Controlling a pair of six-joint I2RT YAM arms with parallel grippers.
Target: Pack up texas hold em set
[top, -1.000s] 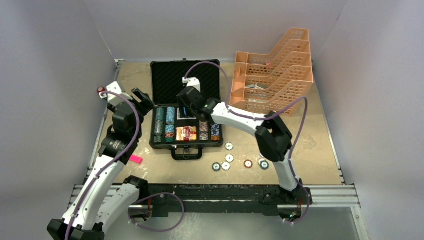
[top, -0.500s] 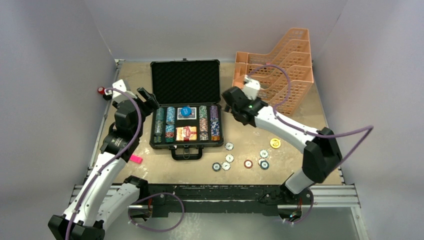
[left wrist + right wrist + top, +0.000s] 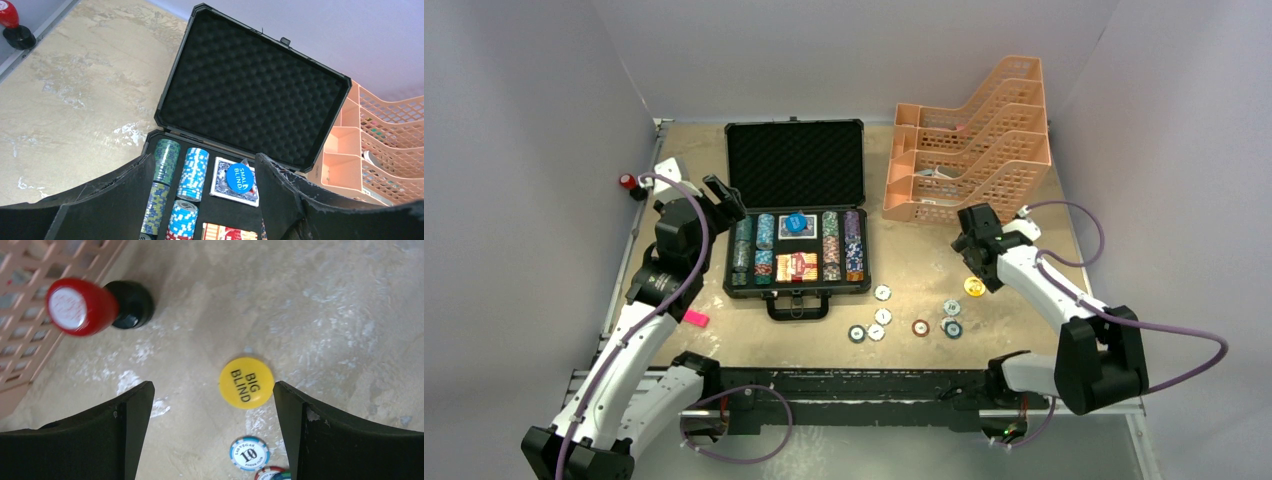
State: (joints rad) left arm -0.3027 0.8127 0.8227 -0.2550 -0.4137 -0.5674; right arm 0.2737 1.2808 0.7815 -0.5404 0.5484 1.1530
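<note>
Briefcase point(image 3: 795, 165) first: black, foam-lined, handle facing the arms, it sat toward the back middle of the tan bench point(image 3: 1044, 300) with the lid swung back, so not packed up yet. Inside were rows of multicoloured poker chips point(image 3: 754, 250) down both sides, a blue-backed card deck point(image 3: 218, 182) with a round blue SMALL BLIND button point(image 3: 240, 176) lying on it, and a red-and-white deck point(image 3: 796, 267) just in front of that. A scatter of loose chips point(image 3: 883, 316) lay on the bench in front of the case and off to its right. A round yellow BIG BLIND button point(image 3: 246, 382) lay a bit further right, with a white-and-blue "10" chip point(image 3: 249, 453) near it. The right pincer point(image 3: 212, 387) hung over that yellow button, fingers spread wide and nothing between them; the button sat nearer one finger, not touched. A red-capped black knob point(image 3: 82, 305), kinda blurry, stood just beside the peach lattice tray rack point(image 3: 969, 160). The left pincer point(image 3: 204, 159) was by the case's left edge, also spread wide and empty. A flat pink marker point(image 3: 695, 319) lay near the left arm, apart from the case.
</note>
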